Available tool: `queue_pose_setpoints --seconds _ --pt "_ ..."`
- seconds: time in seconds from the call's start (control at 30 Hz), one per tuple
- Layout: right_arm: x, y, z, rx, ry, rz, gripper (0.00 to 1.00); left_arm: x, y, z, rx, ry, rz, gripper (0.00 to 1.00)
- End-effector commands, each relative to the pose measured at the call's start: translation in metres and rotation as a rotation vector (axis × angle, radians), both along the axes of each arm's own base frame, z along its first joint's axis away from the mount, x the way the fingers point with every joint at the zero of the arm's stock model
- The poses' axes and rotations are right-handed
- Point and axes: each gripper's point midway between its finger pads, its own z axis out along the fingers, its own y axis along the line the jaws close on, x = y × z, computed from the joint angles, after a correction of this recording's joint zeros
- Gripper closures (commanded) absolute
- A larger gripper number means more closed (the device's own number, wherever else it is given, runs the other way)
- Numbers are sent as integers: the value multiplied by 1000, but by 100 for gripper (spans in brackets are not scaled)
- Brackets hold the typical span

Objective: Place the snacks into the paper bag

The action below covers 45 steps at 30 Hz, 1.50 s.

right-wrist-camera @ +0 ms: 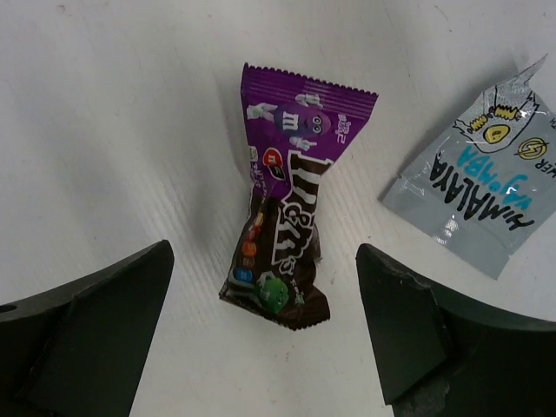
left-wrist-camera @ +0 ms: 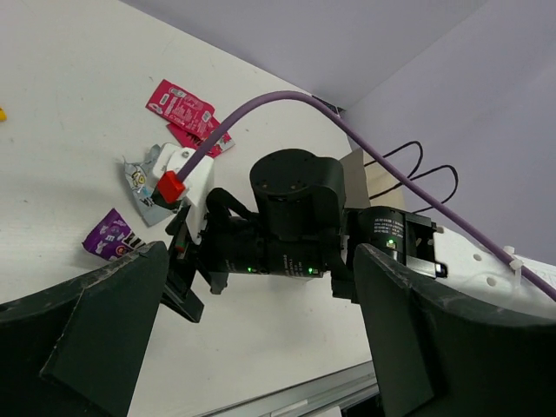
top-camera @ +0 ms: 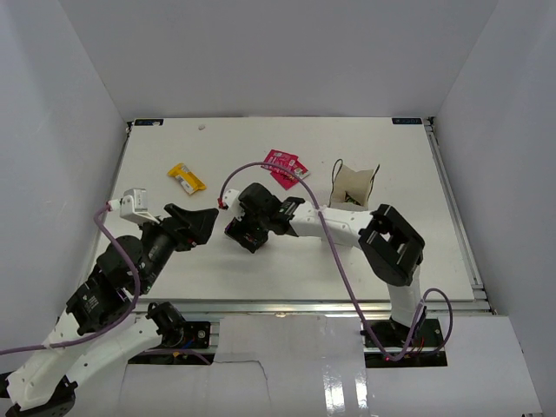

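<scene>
Paper bag mostly behind right arm; purple packet edge likewise.

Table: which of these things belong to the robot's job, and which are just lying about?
Job: paper bag, yellow packet, red packets, purple packet, silver packet.
Just there: purple cable on the arm, the table itself.
</scene>
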Motion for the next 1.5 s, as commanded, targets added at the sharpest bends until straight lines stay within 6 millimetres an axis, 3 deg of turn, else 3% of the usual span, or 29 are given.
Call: queue_pose_setpoints --seconds 0.0,0.23,0.33,0.5,0.67,0.73,0.9,1.03,1.07,1.13,1.17,1.33,1.4,1.47 --pt "11 26 17 67 -27 -67 9 -3 12 7 -9 2 37 2" --pt "18 34 -20 13 -14 -103 1 -5 15 5 -25 9 48 2" --pt "19 35 -30 -3 -7 -91 8 -5 18 4 -29 19 61 2" --pt "19 35 -33 -3 0 -80 30 -5 21 0 -37 33 75 2" --pt "22 27 -27 10 3 -77 65 -3 22 -6 -42 50 94 2" --pt "20 22 -26 9 8 -61 71 -2 25 -7 -55 55 112 2" --pt "3 19 12 118 19 119 80 -2 28 -18 -79 75 141 2" --pt "-28 4 67 278 37 383 82 0 28 -30 -100 103 157 2" --pt "-38 -6 93 357 39 479 82 0 26 -33 -110 111 156 2" --pt "-47 -22 114 402 63 538 82 2 23 -41 -102 126 156 2" --pt "-46 -33 139 452 42 567 83 2 21 -43 -103 134 151 2" --pt "-54 -72 207 539 -76 621 84 8 14 -54 -87 143 146 2" --pt "-51 -82 226 542 -132 589 84 11 13 -55 -78 135 150 2" --pt "-33 -101 250 544 -216 491 84 12 11 -56 -70 133 151 2"
